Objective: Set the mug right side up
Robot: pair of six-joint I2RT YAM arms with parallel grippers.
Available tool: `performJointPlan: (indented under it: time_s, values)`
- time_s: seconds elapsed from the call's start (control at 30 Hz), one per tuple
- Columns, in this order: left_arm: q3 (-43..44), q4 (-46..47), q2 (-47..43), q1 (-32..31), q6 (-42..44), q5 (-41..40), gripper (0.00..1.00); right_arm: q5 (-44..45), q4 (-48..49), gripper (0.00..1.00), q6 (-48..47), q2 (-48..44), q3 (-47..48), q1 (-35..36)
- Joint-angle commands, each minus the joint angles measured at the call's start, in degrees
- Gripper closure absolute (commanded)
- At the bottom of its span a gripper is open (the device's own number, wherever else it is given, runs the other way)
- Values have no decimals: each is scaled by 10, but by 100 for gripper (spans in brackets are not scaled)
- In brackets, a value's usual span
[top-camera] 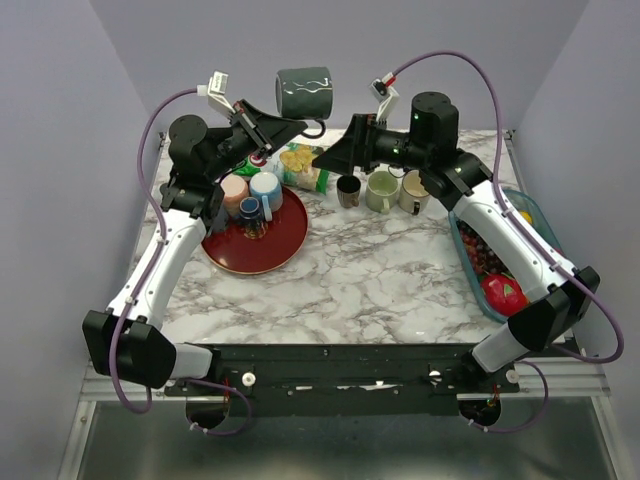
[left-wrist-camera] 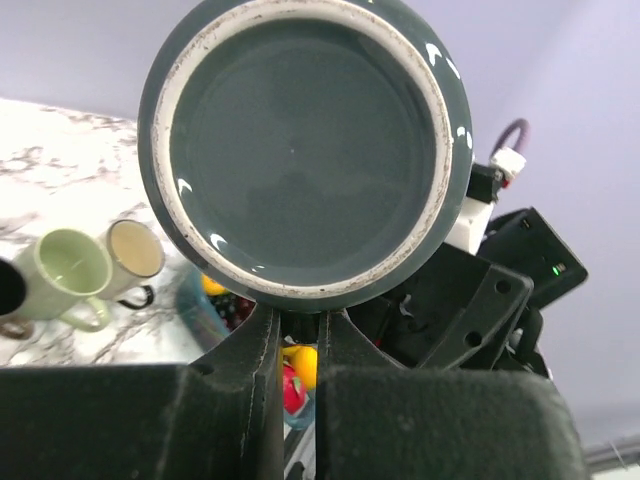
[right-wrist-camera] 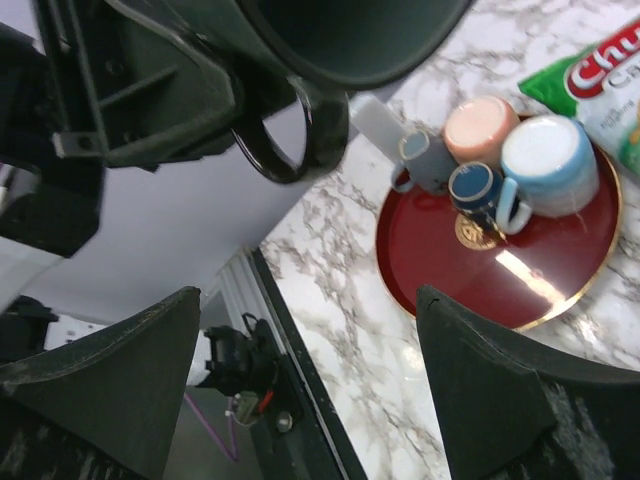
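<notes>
A dark green mug point(top-camera: 303, 90) hangs in the air over the back of the table, lying on its side. My left gripper point(top-camera: 298, 126) is shut on it at the handle point(top-camera: 315, 129), under the mug. The left wrist view shows the mug's round base point(left-wrist-camera: 300, 150) just above my nearly closed fingers point(left-wrist-camera: 245, 370). My right gripper point(top-camera: 324, 158) is open and empty, just below and right of the mug. In the right wrist view point(right-wrist-camera: 308, 300) the mug's open mouth point(right-wrist-camera: 350, 35) and handle ring point(right-wrist-camera: 277, 140) sit above my spread fingers.
A red tray point(top-camera: 285, 240) at left holds upside-down pink point(top-camera: 234, 190), light blue point(top-camera: 266, 187) and dark blue point(top-camera: 250, 210) mugs. A snack bag point(top-camera: 303, 165) lies behind it. Black point(top-camera: 348, 190), green point(top-camera: 380, 190) and cream point(top-camera: 411, 190) mugs stand mid-table. A fruit container point(top-camera: 500, 260) is at right.
</notes>
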Motion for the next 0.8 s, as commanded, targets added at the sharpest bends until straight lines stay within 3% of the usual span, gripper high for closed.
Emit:
performJointPlan:
  time_s: [0.0, 0.33, 0.77]
  values:
    - [35, 124, 7, -8, -42, 48, 100, -43, 59, 8, 41, 7, 46, -2]
    - [68, 145, 10, -23, -51, 72, 100, -31, 121, 12, 91, 4, 68, -9]
    - [45, 206, 5, -39, -87, 81, 100, 3, 270, 37, 153, -34, -9, -17]
